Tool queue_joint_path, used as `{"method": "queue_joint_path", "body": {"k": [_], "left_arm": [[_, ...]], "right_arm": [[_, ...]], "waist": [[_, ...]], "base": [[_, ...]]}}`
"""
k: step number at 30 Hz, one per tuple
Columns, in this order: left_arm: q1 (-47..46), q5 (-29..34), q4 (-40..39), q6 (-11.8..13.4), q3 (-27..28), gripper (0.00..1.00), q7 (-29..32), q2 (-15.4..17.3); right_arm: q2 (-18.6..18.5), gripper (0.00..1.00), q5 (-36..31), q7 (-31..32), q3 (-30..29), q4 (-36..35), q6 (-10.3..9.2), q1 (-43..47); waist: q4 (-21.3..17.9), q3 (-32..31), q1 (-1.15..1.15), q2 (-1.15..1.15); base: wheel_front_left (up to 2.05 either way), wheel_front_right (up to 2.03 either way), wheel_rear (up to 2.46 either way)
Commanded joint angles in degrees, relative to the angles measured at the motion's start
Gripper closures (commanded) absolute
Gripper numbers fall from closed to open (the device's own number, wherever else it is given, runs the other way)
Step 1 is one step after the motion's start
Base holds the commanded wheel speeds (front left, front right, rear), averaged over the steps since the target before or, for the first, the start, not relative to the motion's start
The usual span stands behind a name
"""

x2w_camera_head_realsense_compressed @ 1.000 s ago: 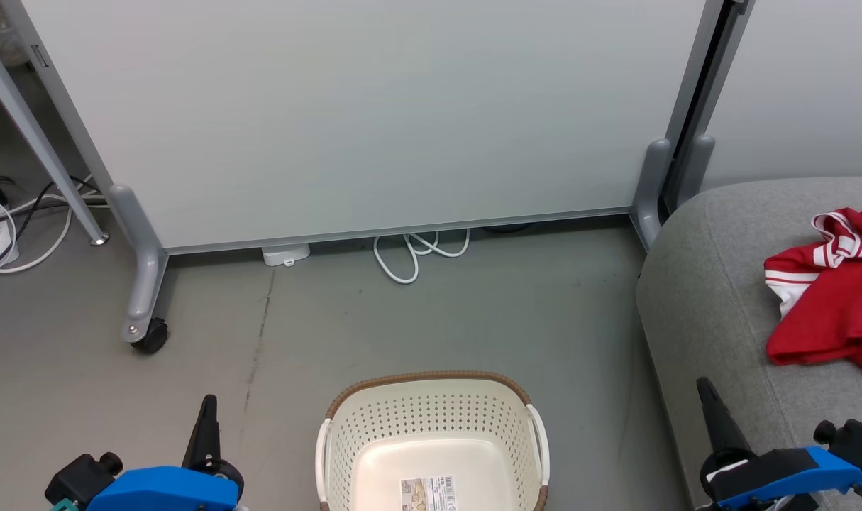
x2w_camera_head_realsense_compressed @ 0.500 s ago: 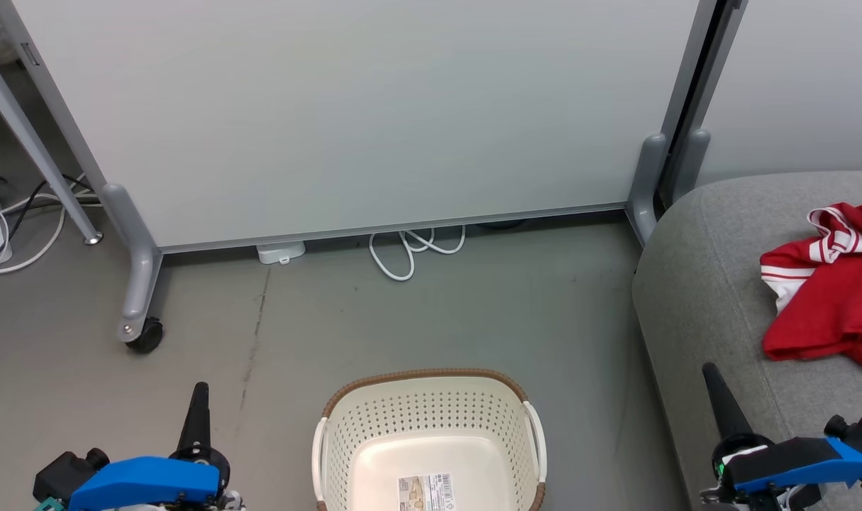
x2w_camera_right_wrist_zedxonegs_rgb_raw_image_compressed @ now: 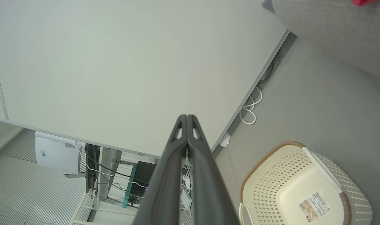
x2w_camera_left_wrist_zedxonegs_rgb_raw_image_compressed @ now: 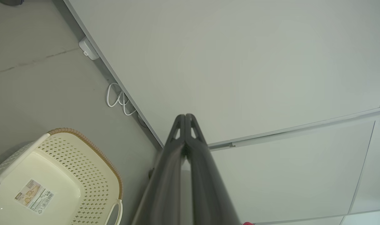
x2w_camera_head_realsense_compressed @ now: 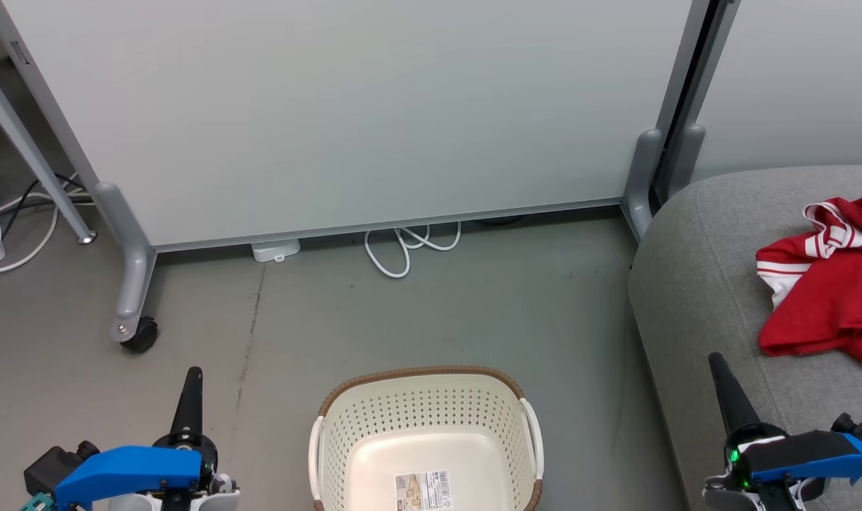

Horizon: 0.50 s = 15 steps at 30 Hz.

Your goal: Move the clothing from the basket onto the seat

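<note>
Head view, lower left: left gripper (x2w_camera_head_realsense_compressed: 194, 375), two long dark fingers on a blue-cased wrist. Fingers pressed flat together to the tips, nothing between them, nothing touched. The tips point up that view over the grey concrete floor (x2w_camera_head_realsense_compressed: 438, 312). Left wrist view agrees: both fingers meet along their length, seen against the pale grey-white partition panel (x2w_camera_head_realsense_compressed: 367, 106). Lower right: right gripper (x2w_camera_head_realsense_compressed: 716, 362), the same, clamped tight and empty. Its tips sit over the front part of the seat (x2w_camera_head_realsense_compressed: 707, 284), a large light grey fabric sofa cushion with a rounded corner; cannot tell whether they touch the fabric. The clothing (x2w_camera_head_realsense_compressed: 828, 305), rumpled bright red sports fabric with white stripes and trim, lies on the seat at the right edge of the head view, well apart from both grippers. The basket (x2w_camera_head_realsense_compressed: 423, 370), cream perforated plastic with a brown woven-look rim and white side handles, stands on the floor between the grippers, a strip of floor between it and the seat. Its smooth bottom carries a small paper label (x2w_camera_head_realsense_compressed: 422, 490). A looped white cable (x2w_camera_head_realsense_compressed: 402, 252) lies at the panel's foot, and a black caster (x2w_camera_head_realsense_compressed: 141, 335) sits under its left leg.
</note>
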Motion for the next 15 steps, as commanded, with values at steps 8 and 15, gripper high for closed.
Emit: {"method": "queue_joint_path", "body": {"k": [8,15], "left_arm": [[-1.7,-3.9,-1.5,-0.4,1.3,1.00,1.2,-0.2],[-1.9,-6.7,-2.1,-0.4,2.0,1.00,2.1,-0.4]], "right_arm": [[-0.1,1.00,5.1,0.8,-0.4,-0.9,0.02,-1.5],[-0.1,1.00,8.5,1.2,-0.7,-1.0,0.02,-1.8]], "waist": [[-0.3,0.2,0.00,0.00],[-0.5,0.4,0.00,0.00]], "base": [[0.00,0.00,0.00],[0.00,0.00,0.00]]}}
